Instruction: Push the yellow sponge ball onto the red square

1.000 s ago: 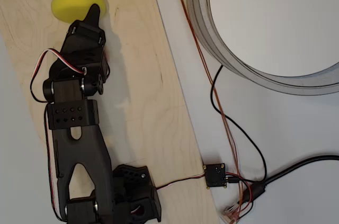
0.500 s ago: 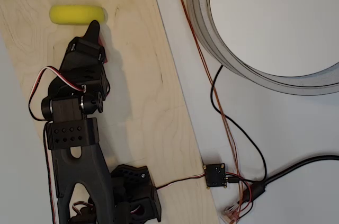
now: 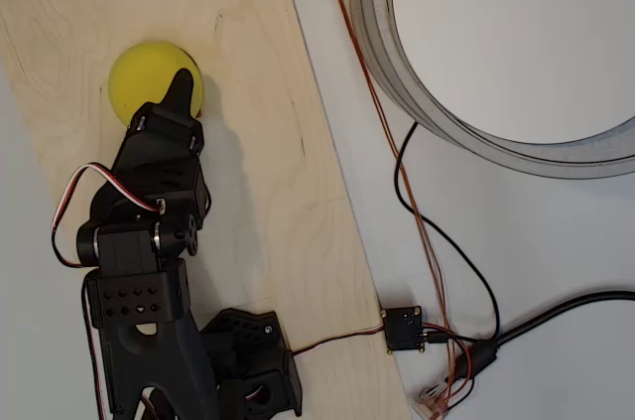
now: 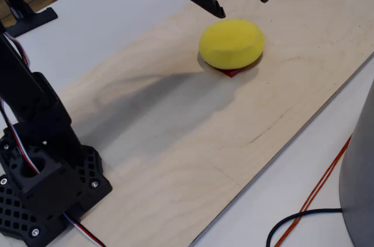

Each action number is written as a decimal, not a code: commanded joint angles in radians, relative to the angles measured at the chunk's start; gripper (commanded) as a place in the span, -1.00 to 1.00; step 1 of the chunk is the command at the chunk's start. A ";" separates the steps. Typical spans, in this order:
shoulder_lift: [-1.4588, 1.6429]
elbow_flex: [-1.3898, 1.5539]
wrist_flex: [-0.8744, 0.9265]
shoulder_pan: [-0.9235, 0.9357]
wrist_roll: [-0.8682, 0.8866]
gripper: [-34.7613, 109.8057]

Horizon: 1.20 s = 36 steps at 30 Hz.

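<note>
Round, bright yellow, matte foam sponge ball (image 4: 231,44), likely light and squashy, covering the small flat red square (image 4: 232,72); black two-finger gripper (image 4: 239,0) above, spread, empty; best nudged sideways.

Pale plywood board (image 4: 175,142) bearing yellow sponge ball (image 4: 231,43) over red square (image 4: 231,72)

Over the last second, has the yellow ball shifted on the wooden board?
Yes. In the overhead view the yellow ball now lies lower in the picture, farther from the board's top edge, and shows round rather than flattened.
</note>
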<state>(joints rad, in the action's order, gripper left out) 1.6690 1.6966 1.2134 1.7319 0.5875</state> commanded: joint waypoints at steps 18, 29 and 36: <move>-0.295 -0.370 -0.049 -0.094 0.032 -0.13; -0.321 -0.232 -0.245 -0.176 0.130 -0.12; -0.351 -0.166 -0.310 -0.155 0.133 -0.12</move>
<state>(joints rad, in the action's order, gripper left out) 1.3070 1.5125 0.9250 1.5631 0.7087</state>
